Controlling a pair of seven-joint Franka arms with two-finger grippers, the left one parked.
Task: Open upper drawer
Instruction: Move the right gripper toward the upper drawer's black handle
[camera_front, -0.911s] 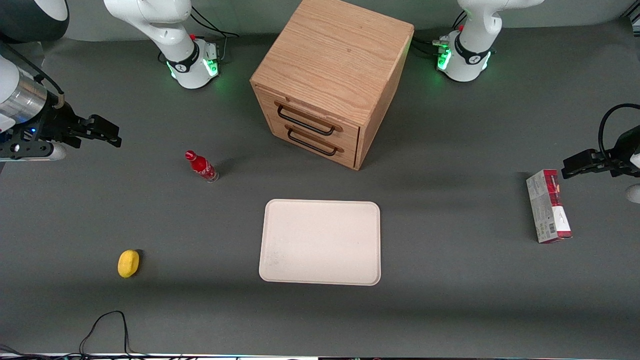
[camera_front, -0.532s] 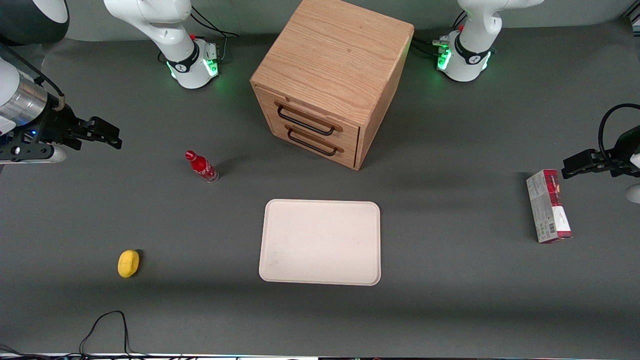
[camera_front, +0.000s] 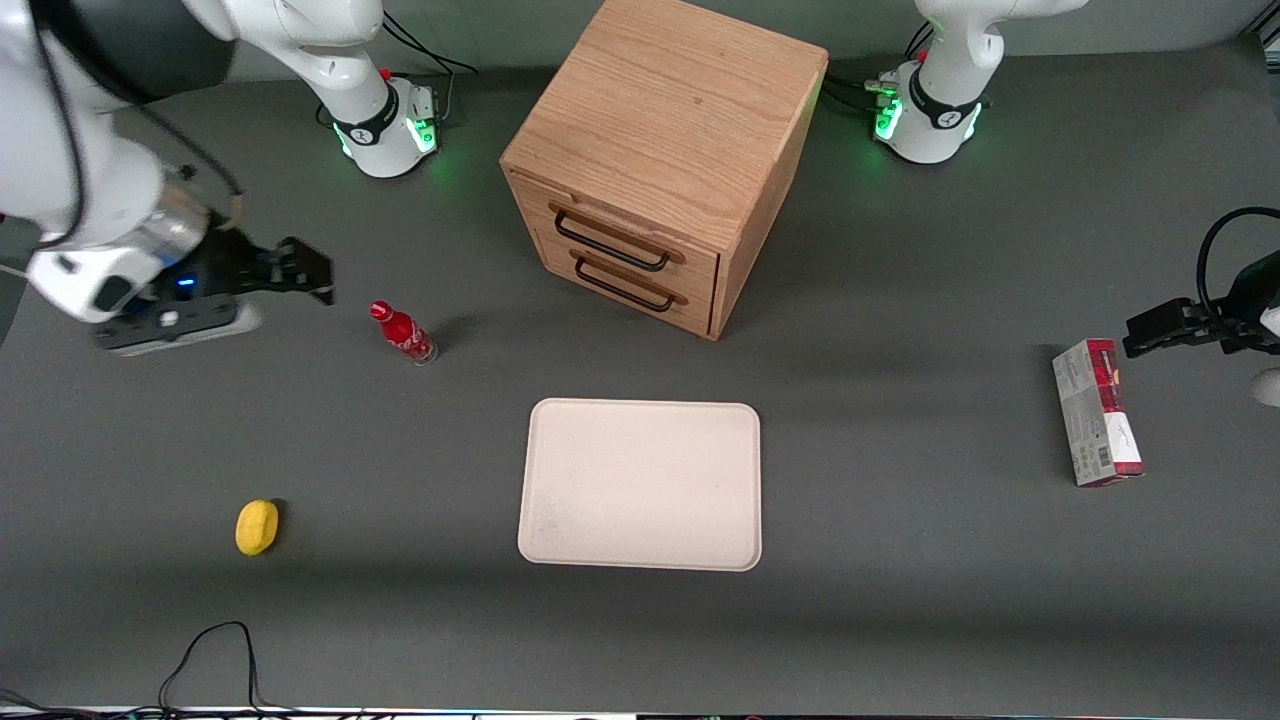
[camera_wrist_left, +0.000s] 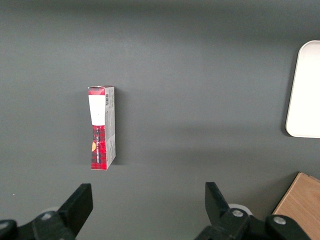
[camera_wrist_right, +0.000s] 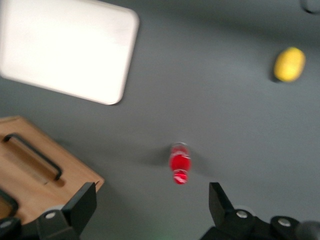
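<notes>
The upper drawer (camera_front: 628, 232) is the topmost of two light oak drawers in the boxy wooden cabinet (camera_front: 670, 110). It has a thin black wire handle (camera_front: 610, 243) and sits shut, flush with the lower drawer (camera_front: 640, 300). My right gripper (camera_front: 308, 274) hovers open and empty above the table, toward the working arm's end, beside the red bottle (camera_front: 403, 333) and well short of the cabinet. In the right wrist view the open gripper (camera_wrist_right: 151, 196) has the bottle (camera_wrist_right: 179, 163) ahead of it and the cabinet's front (camera_wrist_right: 35, 175) beside one finger.
A cream tray (camera_front: 640, 484) lies nearer the front camera than the cabinet. A yellow lemon (camera_front: 256, 526) lies near the working arm's end. A red and white box (camera_front: 1096, 411) lies at the parked arm's end. A black cable (camera_front: 205, 650) loops at the front edge.
My right gripper has swung inward from the table's end toward the red bottle and the cabinet. The drawers and the other objects have not moved.
</notes>
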